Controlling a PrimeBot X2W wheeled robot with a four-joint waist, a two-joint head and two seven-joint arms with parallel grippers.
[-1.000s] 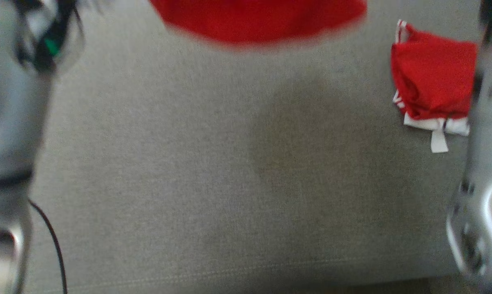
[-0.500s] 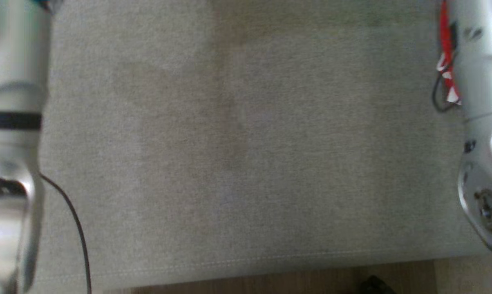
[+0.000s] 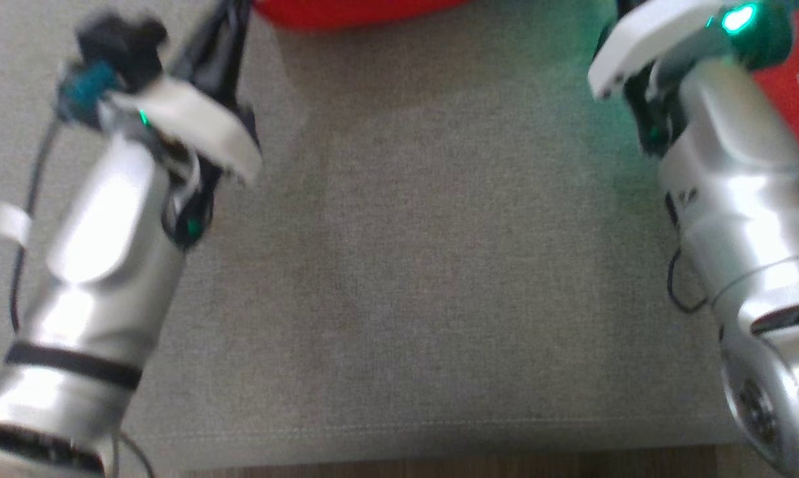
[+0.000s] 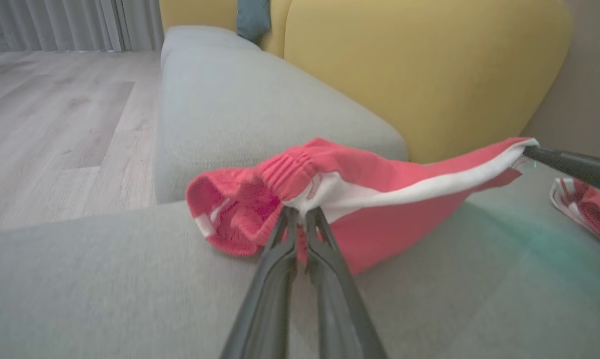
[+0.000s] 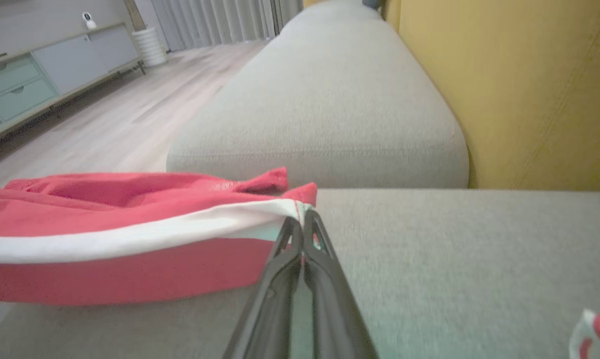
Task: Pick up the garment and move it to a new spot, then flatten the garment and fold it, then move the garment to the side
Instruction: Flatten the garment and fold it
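The garment (image 4: 379, 199) is a pair of red shorts with a white side stripe and an elastic waistband. It hangs stretched between both grippers just above the grey sofa seat (image 3: 439, 265). My left gripper (image 4: 297, 212) is shut on the waistband end. My right gripper (image 5: 302, 219) is shut on the white-striped corner of the garment (image 5: 105, 234) at the other end. In the head view only the garment's red lower edge (image 3: 346, 10) shows at the top, between my two forearms. The right gripper's dark finger (image 4: 569, 167) also shows in the left wrist view, pinching the far corner.
A second red and white garment (image 3: 794, 99) lies on the seat to the right, partly behind my right arm. A yellow backrest (image 4: 429, 65) stands behind the seat. The seat's front edge (image 3: 399, 431) runs along the bottom, with wooden floor (image 4: 56, 124) beyond.
Both arms have moved down. Both wrists now show high in the picture, and the garment's red edge is back at the top after being out of view half a second ago.
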